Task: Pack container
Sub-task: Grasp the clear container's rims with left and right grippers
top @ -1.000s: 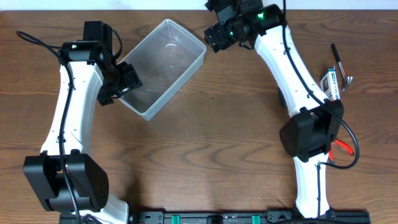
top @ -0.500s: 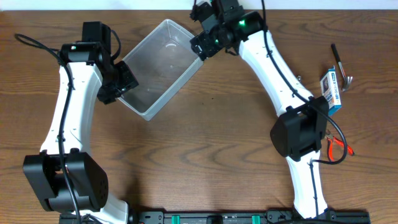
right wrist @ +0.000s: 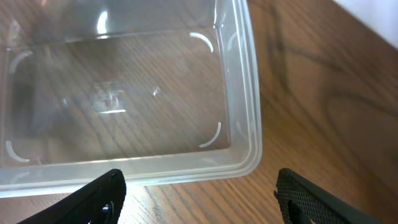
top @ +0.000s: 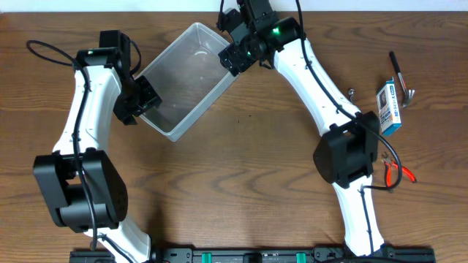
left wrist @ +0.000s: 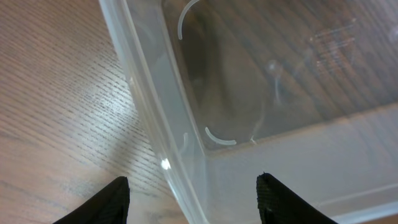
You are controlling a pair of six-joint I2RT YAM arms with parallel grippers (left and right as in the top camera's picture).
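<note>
No wording can be read anywhere: the print on the small blue-and-white box (top: 390, 107) is too small to make out, and the embossed mark on the floor of the clear container (right wrist: 109, 97) is too faint.

- The container (top: 187, 84), clear, lies at an angle on the wooden table (top: 248, 175).
- The left gripper (top: 143, 99) sits at its left rim.
- The right gripper (top: 234, 53) is over its far right corner.
- A blue-and-white box (top: 390, 108), a black pen (top: 395, 68) and red-handled pliers (top: 399, 172) lie at the right.
</note>
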